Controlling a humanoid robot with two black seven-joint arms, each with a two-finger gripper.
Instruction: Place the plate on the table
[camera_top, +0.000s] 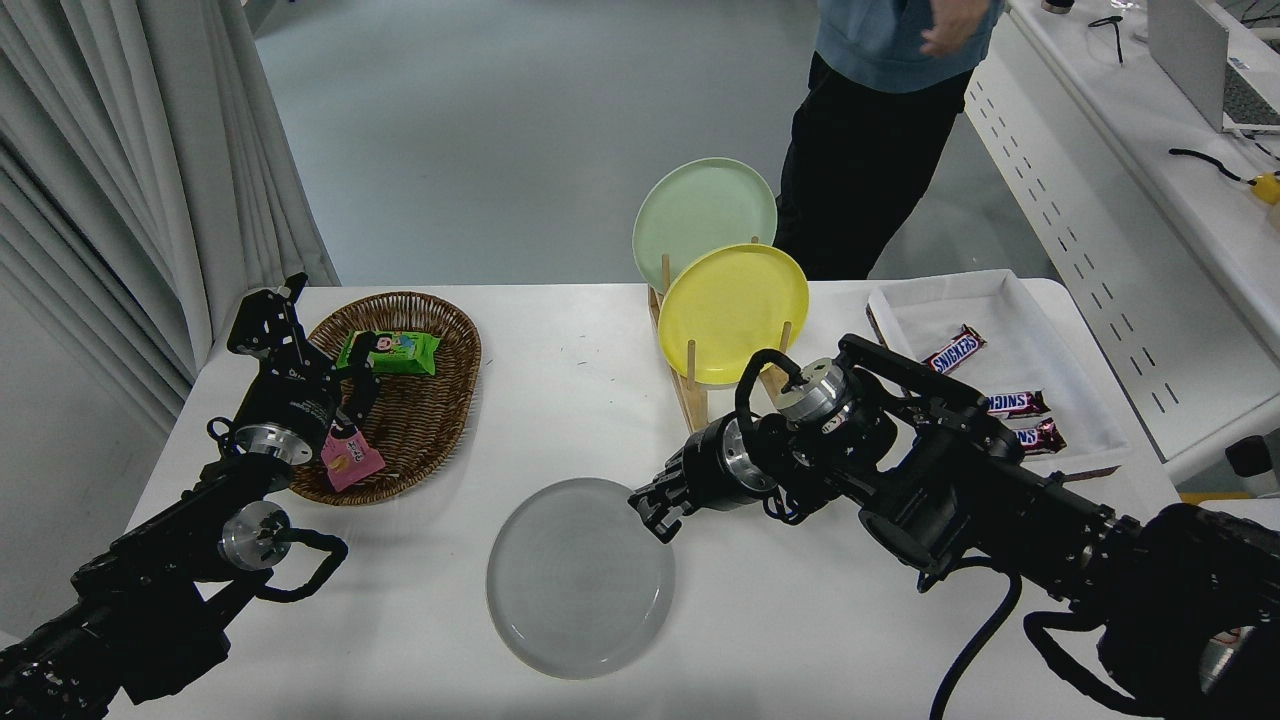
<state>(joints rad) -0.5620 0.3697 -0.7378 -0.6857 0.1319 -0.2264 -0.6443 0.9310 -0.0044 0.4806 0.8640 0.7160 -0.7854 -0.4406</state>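
Observation:
The light-gray plate (580, 577) is held low and nearly flat just above the white table (560, 380), at its front middle. My right gripper (655, 513) reaches in from the right and is shut on the plate's upper right rim. My left arm is parked at the lower left, with its gripper (313, 350) open beside the wicker basket.
A wooden rack (690, 395) behind the gripper holds a yellow plate (733, 312) and a pale green plate (704, 208). A wicker basket (440, 400) with snack packs stands at the left. A white tray (1010, 300) with candy bars is at the right. A person (870, 150) stands at the far side.

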